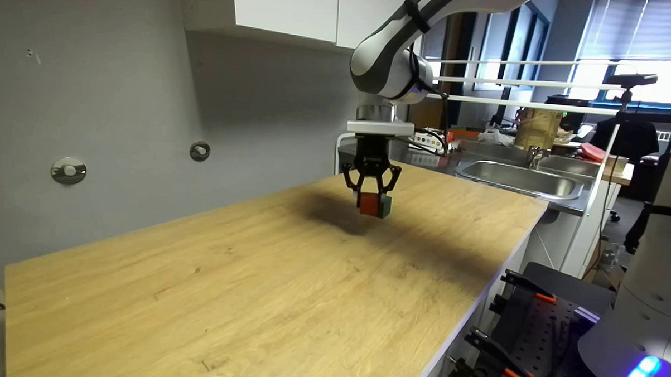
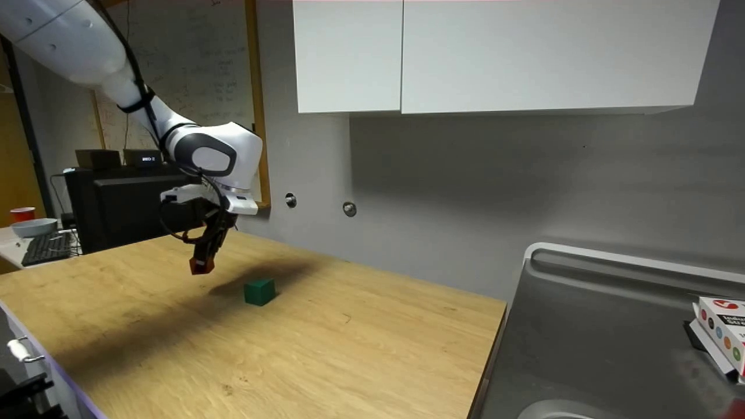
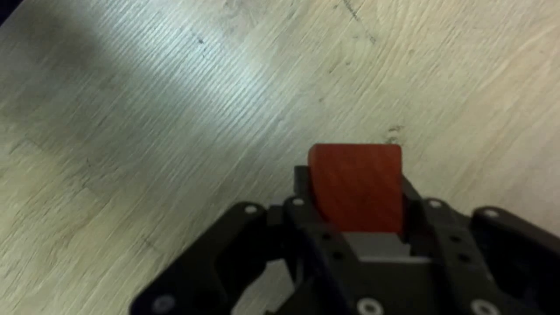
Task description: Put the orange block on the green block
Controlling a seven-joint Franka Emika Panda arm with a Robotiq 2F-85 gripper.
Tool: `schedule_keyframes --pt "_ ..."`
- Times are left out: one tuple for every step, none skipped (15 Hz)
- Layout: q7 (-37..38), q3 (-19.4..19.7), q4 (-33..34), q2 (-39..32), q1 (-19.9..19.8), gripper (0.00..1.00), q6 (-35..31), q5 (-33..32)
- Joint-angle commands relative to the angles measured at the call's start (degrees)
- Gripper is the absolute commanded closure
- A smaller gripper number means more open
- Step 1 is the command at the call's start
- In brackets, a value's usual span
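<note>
Orange cubic block [image 3: 356, 188] clamped in my black fingers [image 3: 306, 218] over tan wood-grain countertop [image 2: 361, 349]; wood-framed whiteboard [image 2: 180, 35] bears illegible scrawl [image 2: 224, 78].

The wood-grained tabletop [image 2: 349, 355] carries the green block [image 2: 259, 293], flat on its surface.

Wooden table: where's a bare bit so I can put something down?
The wooden table is bare between the green block and the dark metal counter. Another bare patch lies along the grey wall, at the end away from the sink. It's crowded around the green block: the end effector hangs nearby, holding the orange block.
</note>
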State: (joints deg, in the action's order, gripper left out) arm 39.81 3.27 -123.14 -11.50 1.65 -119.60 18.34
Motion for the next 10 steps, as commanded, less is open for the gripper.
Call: schedule_keyframes --pt "-6.0 0.6 2.3 2.2 -3.4 0.81 2.4 3.5" --pt "-7.5 0.9 3.4 1.7 -4.2 0.81 2.8 4.2" --pt "-8.8 1.2 4.6 1.1 -4.9 0.81 3.2 4.8" --pt "-9.9 1.4 5.6 0.4 -5.6 0.81 3.6 5.3" --pt "-10.8 1.7 6.6 -0.5 -6.2 0.81 4.0 5.8" --pt "-11.6 1.9 7.6 -1.4 -6.8 0.81 4.3 6.1" --pt "-12.1 2.1 8.4 -2.2 -7.2 0.81 4.6 6.3" --pt "-12.5 2.3 9.3 -3.2 -7.6 0.81 4.9 6.5" --pt "-12.8 2.5 10.2 -4.2 -8.0 0.81 5.4 6.5" --pt "-12.9 2.7 10.9 -5.0 -8.3 0.81 5.8 6.4"
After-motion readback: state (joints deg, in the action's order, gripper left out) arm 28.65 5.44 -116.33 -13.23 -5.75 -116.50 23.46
